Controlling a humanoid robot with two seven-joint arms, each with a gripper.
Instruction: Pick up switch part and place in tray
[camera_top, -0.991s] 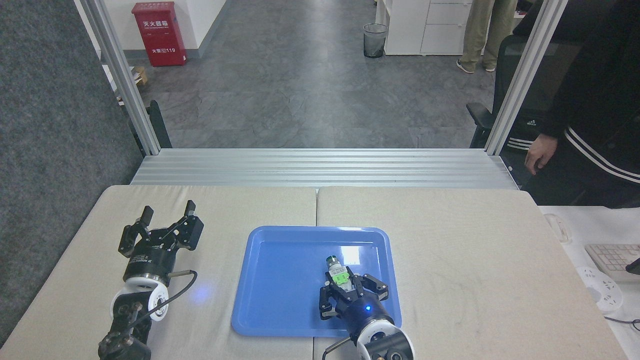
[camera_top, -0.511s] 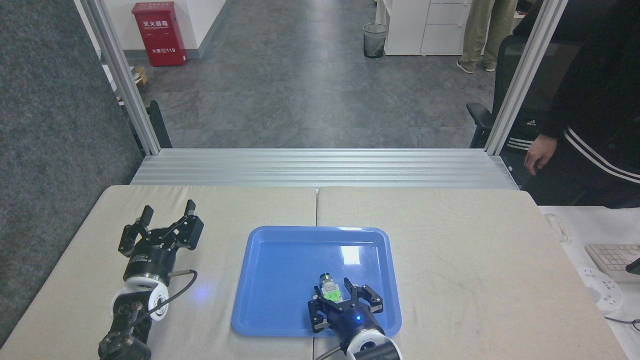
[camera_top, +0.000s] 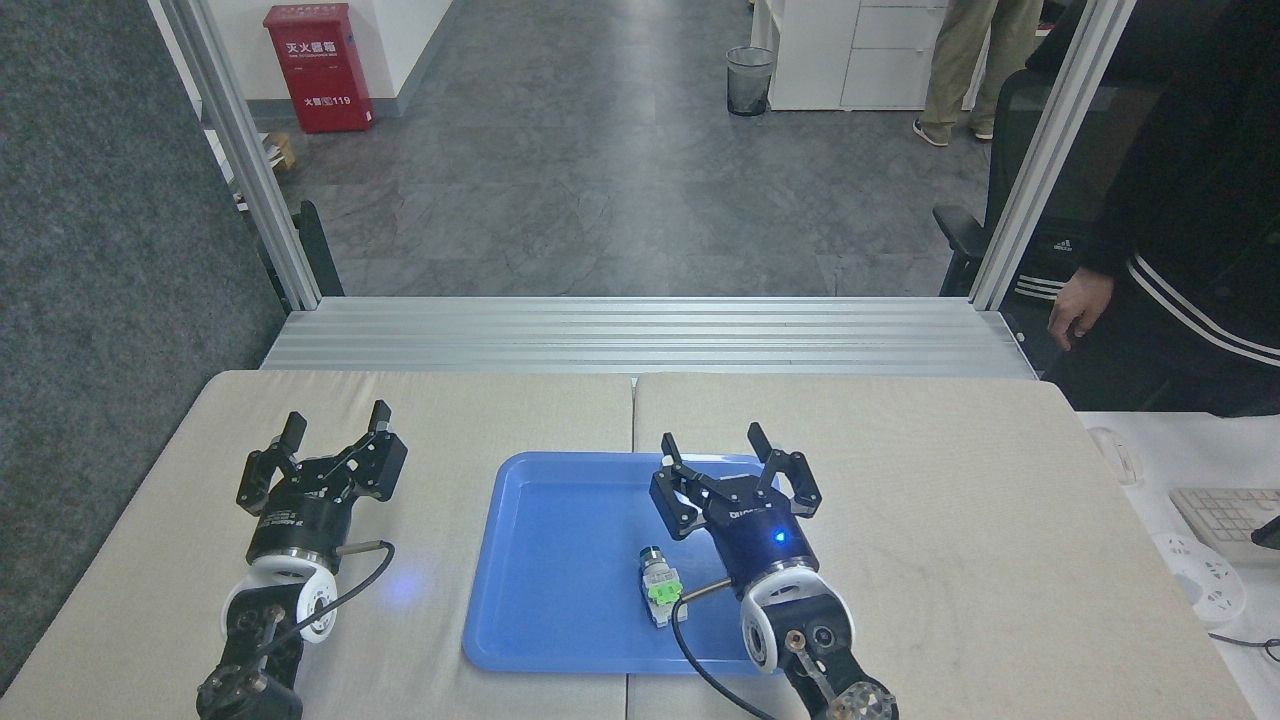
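Note:
The switch part (camera_top: 659, 587), a whitish block with a green centre and a dark-tipped silver end, lies loose inside the blue tray (camera_top: 560, 560), near its front right. My right gripper (camera_top: 715, 439) is raised over the tray's far right corner, open and holding nothing, with its fingers pointing away from me. The switch part sits just left of that arm's wrist, apart from the fingers. My left gripper (camera_top: 335, 421) rests open over the table, left of the tray.
A person's hand (camera_top: 1076, 310) and dark sleeve hang beside the table's right edge. A keyboard (camera_top: 1225, 520) and a white power strip (camera_top: 1205, 582) lie on the side desk at right. An aluminium rail (camera_top: 640, 335) borders the table's far edge.
My right gripper let go of the switch part, opened and rose toward the tray's far edge. The switch part now lies in the tray, slightly nearer me. The left arm stayed still.

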